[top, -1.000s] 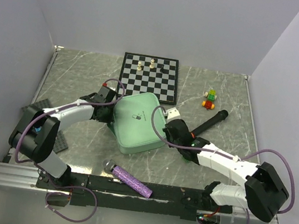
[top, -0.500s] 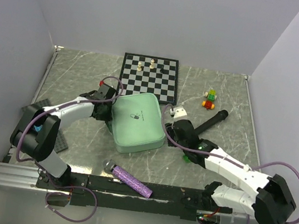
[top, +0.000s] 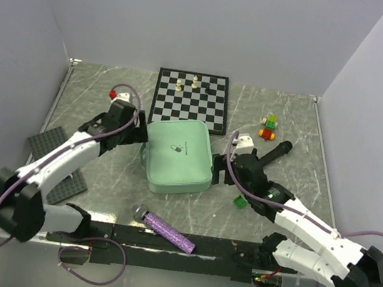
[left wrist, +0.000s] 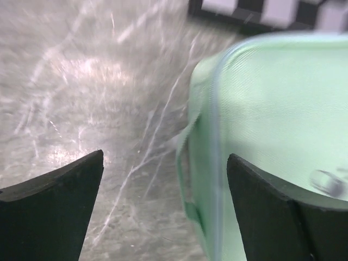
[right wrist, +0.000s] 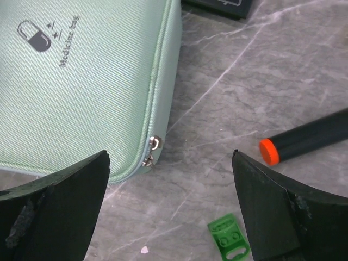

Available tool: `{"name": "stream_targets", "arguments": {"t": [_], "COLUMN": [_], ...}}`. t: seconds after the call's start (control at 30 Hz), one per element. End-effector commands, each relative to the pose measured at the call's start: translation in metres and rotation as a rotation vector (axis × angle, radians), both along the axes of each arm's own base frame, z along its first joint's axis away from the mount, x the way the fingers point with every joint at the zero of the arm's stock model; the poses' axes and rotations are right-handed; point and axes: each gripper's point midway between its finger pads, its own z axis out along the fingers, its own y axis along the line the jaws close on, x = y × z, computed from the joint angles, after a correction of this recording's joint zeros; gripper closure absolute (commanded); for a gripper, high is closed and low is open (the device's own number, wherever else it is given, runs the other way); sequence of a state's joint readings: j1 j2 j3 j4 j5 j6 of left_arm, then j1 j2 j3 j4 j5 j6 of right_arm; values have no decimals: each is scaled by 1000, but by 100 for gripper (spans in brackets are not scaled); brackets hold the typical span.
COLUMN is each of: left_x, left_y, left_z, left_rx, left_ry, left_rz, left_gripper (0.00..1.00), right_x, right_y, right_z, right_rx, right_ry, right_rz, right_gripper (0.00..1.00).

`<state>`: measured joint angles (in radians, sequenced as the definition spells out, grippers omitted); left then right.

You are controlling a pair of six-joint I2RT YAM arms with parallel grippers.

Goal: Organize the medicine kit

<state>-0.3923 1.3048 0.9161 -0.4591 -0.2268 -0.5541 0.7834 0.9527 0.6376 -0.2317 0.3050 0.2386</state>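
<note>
Overhead view: bright, even, soft light from above, with only faint shadows. Pale sheen on the table [top: 111,102] at its near edge.

My left wrist view: smeared throughout. The medicine kit [left wrist: 272,109] has a soft, doubled edge. White glare on the marble at upper left. My fingers [left wrist: 54,217] show as flat black shapes.

Right wrist view: sharp. The kit's lettering is readable, and a thin shadow runs along its side.
</note>
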Motion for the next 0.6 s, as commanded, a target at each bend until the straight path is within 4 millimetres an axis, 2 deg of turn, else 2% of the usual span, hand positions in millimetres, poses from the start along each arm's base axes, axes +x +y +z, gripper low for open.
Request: {"name": "stream_targets", "arguments": {"t": [0.0,0.1,0.2,0.27,0.33,0.43,0.57], "left_x": [6,4,0,-12,-22,-31,-35], "left_y": [12,25,46,62,69,66,64], "left_z": [55,74,80,82,87,76,38], "left_rx": [-58,-87,-149,-240,-334,-382,-356], "left_ry": [-158,-202,-228,-271,-345,-327,-215], "left_rz": [106,157,235,287,299,292,295], "left_gripper": [3,4,4,4,4,4,4], "right_x": [7,8,10,8,4,1,-2], "right_y": [-16,-32,-60,-82,-90,-98,-98], "right_z": [36,42,43,39,37,38,31], "right_rx": [50,48,66,101,158,181,155], "right_ry": [-62,-68,-37,7,28,11,30], "right_rz": [-93,-168,-328,-430,-450,-460,-445], "right_gripper": [0,0,0,0,0,0,1]}}
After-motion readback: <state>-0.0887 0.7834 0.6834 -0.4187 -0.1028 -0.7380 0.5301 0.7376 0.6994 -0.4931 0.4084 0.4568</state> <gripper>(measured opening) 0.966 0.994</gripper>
